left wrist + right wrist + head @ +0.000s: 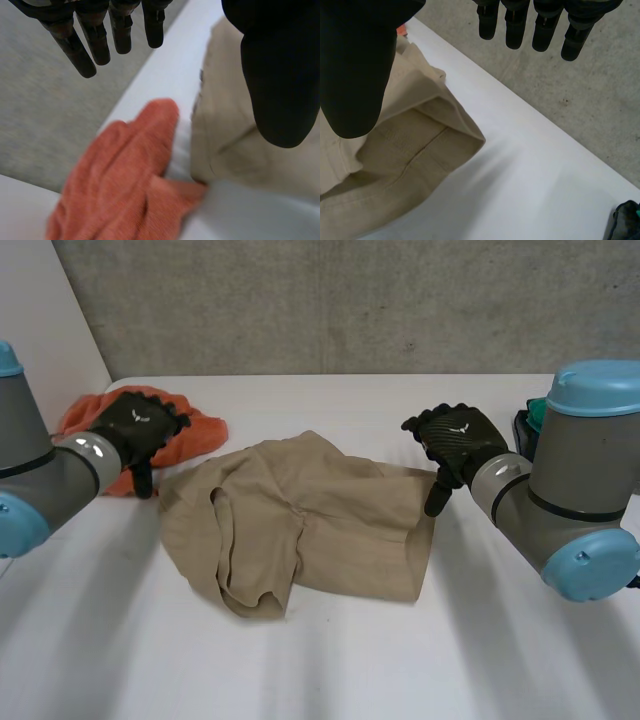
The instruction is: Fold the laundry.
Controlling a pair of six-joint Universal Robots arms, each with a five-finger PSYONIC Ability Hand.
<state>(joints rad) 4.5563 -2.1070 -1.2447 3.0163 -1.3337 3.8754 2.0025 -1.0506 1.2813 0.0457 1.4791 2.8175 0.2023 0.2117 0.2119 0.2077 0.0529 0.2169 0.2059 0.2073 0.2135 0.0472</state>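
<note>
Cloths: you're seeing two on the desk (400, 670), one beige garment (300, 525), one orange cloth (200, 432).
Hands: left hand (140, 428), right hand (462, 440), both hanging wide open.

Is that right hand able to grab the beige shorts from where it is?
Probably yes. The right hand hovers open at a corner of the beige shorts, and nothing lies between them on the white table.

Beige shorts (300, 520) lie rumpled beside orange cloth (200, 432).
</note>
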